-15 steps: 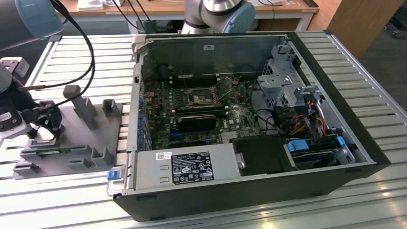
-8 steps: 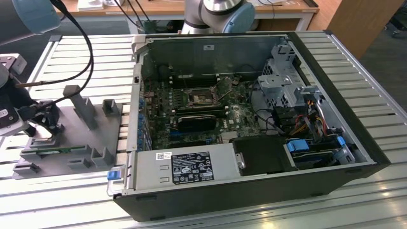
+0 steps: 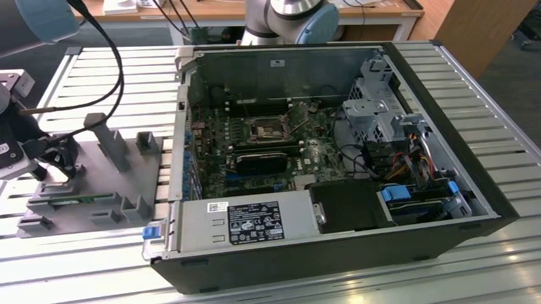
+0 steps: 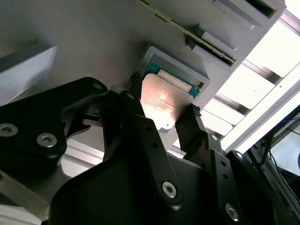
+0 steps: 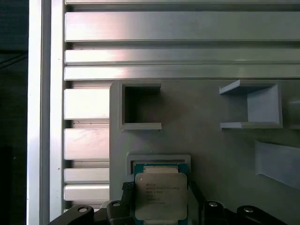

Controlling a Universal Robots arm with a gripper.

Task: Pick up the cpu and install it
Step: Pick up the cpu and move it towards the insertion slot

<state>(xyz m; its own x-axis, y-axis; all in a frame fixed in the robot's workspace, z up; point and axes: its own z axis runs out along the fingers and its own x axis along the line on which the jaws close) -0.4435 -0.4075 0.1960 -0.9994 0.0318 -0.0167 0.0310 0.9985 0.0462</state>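
Silver top up, the cpu [image 5: 161, 199] is clamped by its opposite edges in the robot's hand [image 5: 160, 187], over the framed pocket of a grey holder plate [image 5: 211, 150]. In the exterior view, the plate rests on a slatted metal worktop [image 3: 127, 76], to the left of an open computer case [image 3: 279, 69].

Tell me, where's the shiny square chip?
In both wrist views, the cpu sits in the gripper, at its pale holder on the grey tray.
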